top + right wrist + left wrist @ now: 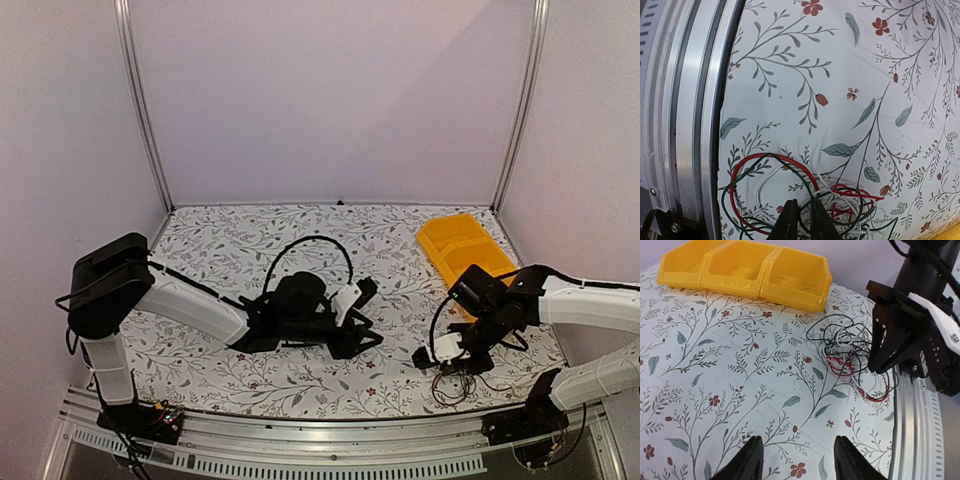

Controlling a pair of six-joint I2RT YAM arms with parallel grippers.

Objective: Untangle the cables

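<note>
Your right gripper (803, 204) is down in the cables (852, 192), its two fingers almost together with only a thin slit between them. You cannot tell if a wire is pinched there. The cables lie in one messy pile of black, red and white on the flowery table (715, 365), just beside the metal rail (685, 100). The yellow bin (765, 275) sits apart from it. Your left gripper (799, 457) is half open, holding nothing.

Narrowly parted gripper (803, 201) amid tangled red, white and dark cables (842, 207) beside metal rail (690, 100)
</note>
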